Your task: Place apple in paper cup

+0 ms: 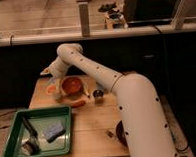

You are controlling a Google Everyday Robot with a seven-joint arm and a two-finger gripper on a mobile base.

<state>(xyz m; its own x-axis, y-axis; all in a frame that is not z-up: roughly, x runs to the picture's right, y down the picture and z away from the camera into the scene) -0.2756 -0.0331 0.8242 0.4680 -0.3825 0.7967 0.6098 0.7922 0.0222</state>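
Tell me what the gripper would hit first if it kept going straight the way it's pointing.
The gripper hangs over the table's far left corner, pointing down. Straight on it would probably meet the paper cup just below it, beside the orange bowl; depth is unclear.

From my seat I see the arm (141, 115) filling the lower right of the camera view. Its thick white base segment rises from the bottom edge and leans up and to the left. The next link (96, 70) is narrower and carries on up-left, with small dark marks dotted along its side. It ends at a rounded joint (69, 50) — the highest part of the arm. From there the forearm (58, 68) folds back downward and slightly left. The gripper (54, 84) hangs at its tip, pointing down, left of centre in the view and well below that joint.
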